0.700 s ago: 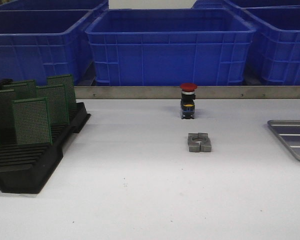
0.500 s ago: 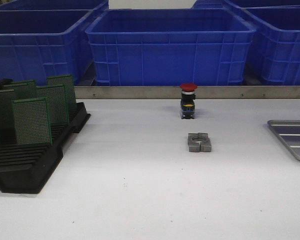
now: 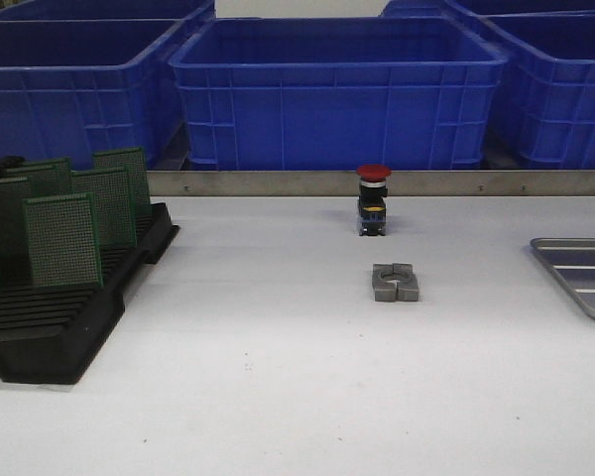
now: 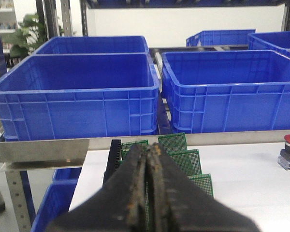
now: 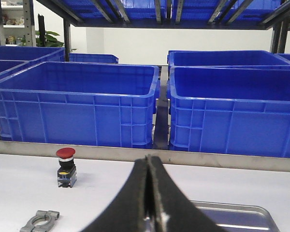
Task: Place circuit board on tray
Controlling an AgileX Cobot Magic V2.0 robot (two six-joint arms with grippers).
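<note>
Upright circuit boards; flat tray

You see a ribbed silver-grey metal tray with dull sheen, a matt black slotted plastic rack, perforated green circuit boards, glossy blue plastic bins, and a smooth matt white tabletop.

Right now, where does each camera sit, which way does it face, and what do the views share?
Front: looks forward over the table at the rack, button, clamp and tray; no arm shows.
Left wrist: behind the shut left gripper, facing the boards and bins.
Right wrist: behind the shut right gripper, facing button, clamp and tray.
All three show the button.
</note>
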